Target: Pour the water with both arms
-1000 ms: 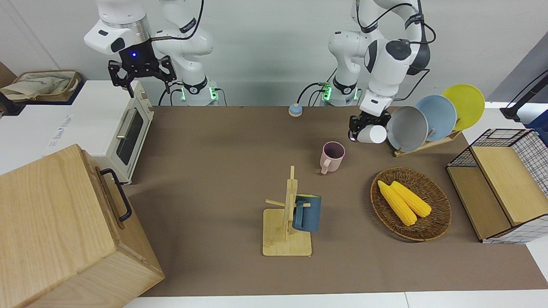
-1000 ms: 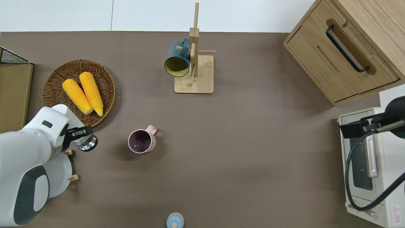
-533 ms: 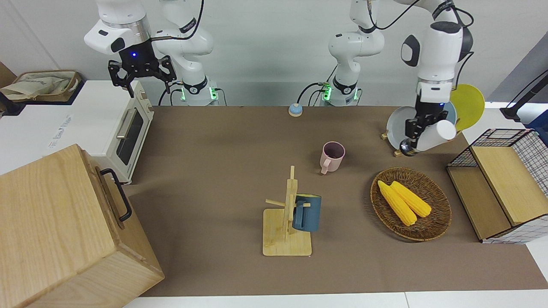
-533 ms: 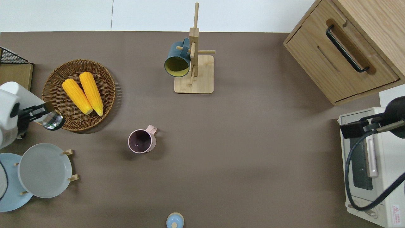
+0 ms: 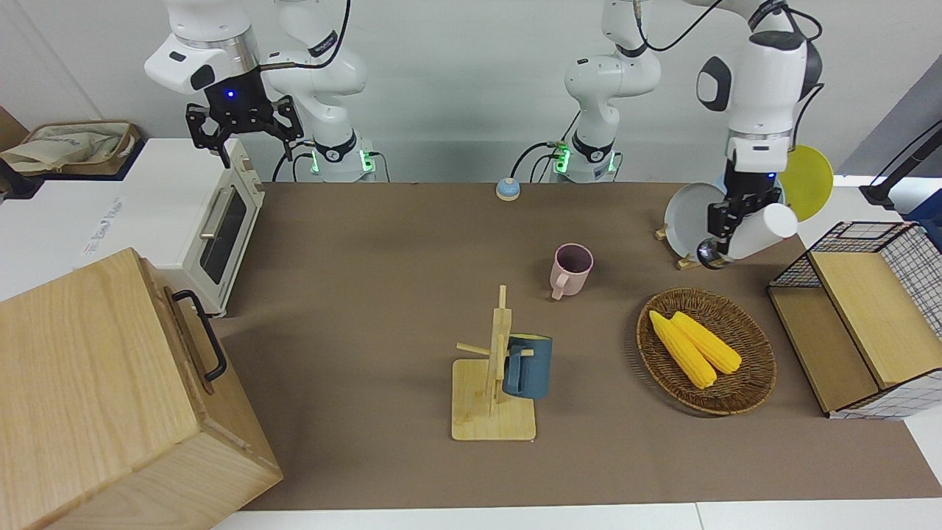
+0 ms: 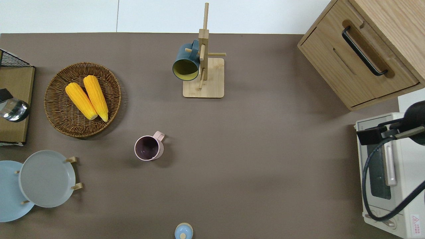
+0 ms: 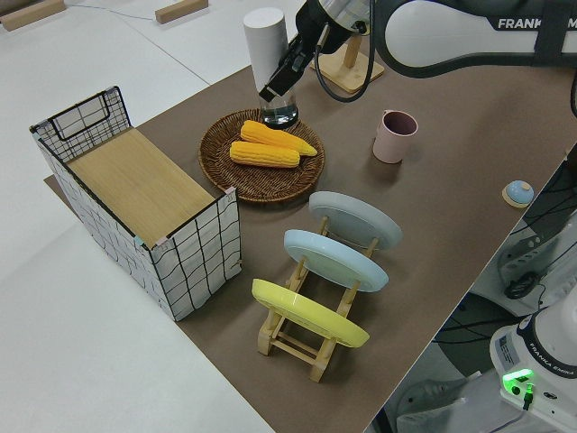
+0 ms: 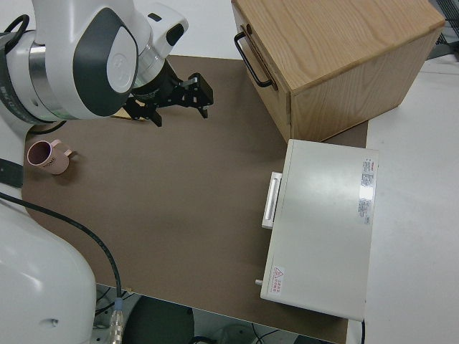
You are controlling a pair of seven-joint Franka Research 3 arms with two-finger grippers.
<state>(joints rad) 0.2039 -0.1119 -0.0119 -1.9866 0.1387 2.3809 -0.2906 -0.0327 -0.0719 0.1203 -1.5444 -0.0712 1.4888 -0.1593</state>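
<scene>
Because the bottle (image 5: 743,234) in my left claw (image 5: 730,215) is a smooth, stiff cylinder with a white top and a clear, rounded bottom, I judge it slippery and not heavy, though any water in it would shift its weight as it tips. I cannot see whether it holds water. The best place to take it is across the middle of the body, and that is where my fingers (image 7: 290,65) sit, one on each side of it, closed only as far as its width allows.

The bottle hangs tilted in my grip, white end up and away from my wrist, clear end (image 6: 12,110) down. From overhead it sits over the wooden shelf of the wire basket (image 6: 15,99). The wicker tray (image 6: 63,119) with its two corn cobs (image 6: 87,97) lies just beside me, toward the right arm's end. The pink mug (image 5: 570,269), upright with its mouth open, stands on the table well apart from my claw, further the same way. I judge it the vessel to pour into.

My right claw (image 5: 243,124) is parked, fingers spread, holding nothing.
</scene>
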